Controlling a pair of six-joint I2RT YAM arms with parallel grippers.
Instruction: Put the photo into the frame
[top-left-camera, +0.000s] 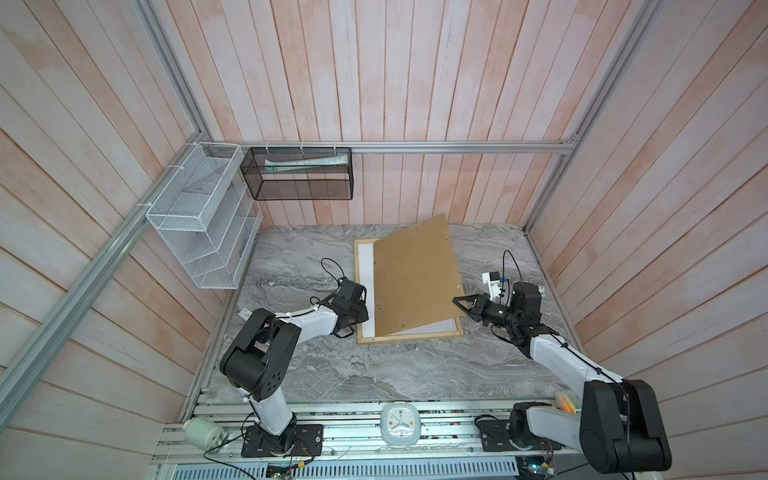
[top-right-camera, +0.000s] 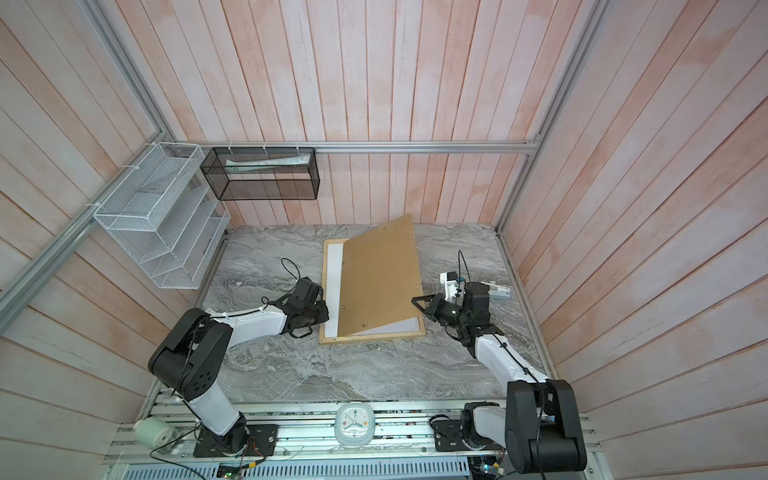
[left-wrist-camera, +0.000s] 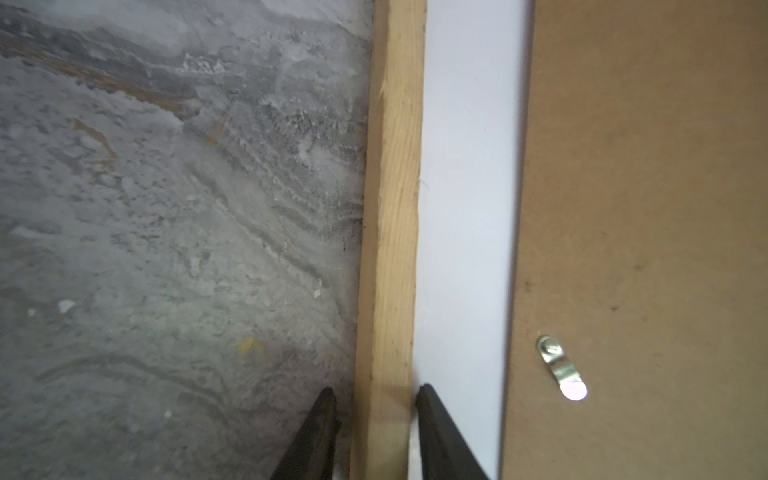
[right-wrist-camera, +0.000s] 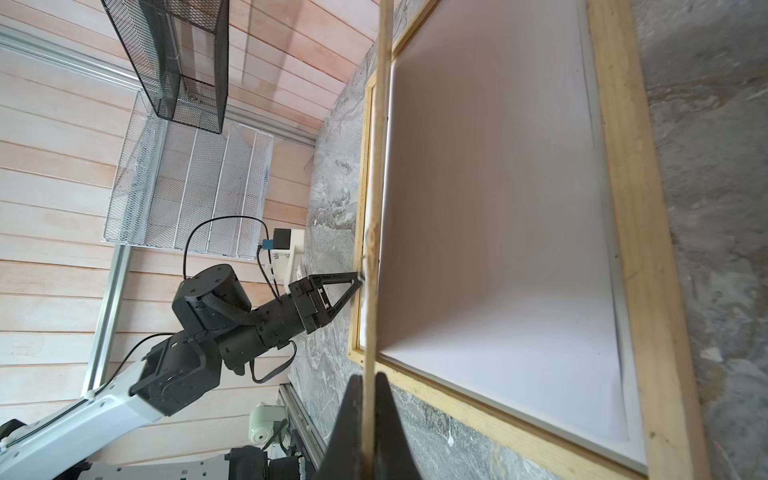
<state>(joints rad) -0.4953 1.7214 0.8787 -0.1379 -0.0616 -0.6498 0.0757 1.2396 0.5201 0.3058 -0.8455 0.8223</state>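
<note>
A grey marble table (top-left-camera: 374, 374) stands in a booth of pale pink planks, with one robot arm at each near corner. The frame (top-left-camera: 409, 336), thin pale wood, lies flat on the far middle of the table. A white sheet (top-left-camera: 365, 270) fills it from strip to strip. No forest print shows anywhere, and I cannot tell whether this sheet is the photo's back.

A brown board (top-left-camera: 415, 282) slants over the frame like a half-open lid. Its left edge is down on the white sheet and its right edge is raised off it. The right gripper (top-left-camera: 455, 299) reaches in from the right, its fingers clamped on that raised edge. In the right wrist view the board's thin edge (right-wrist-camera: 376, 208) runs straight between them.

The left gripper (left-wrist-camera: 376, 392) is low at the frame's left strip (left-wrist-camera: 390, 208), towards its near end. Its fingers are apart, one on the table side with a gap showing, the other just inside on the sheet. A small metal clip (left-wrist-camera: 561, 368) sits on the board nearby.

A white rack (top-left-camera: 199, 216) hangs on the left wall and a black basket (top-left-camera: 299, 174) on the far wall. A small clock (top-left-camera: 400, 424) sits on the near rail.
</note>
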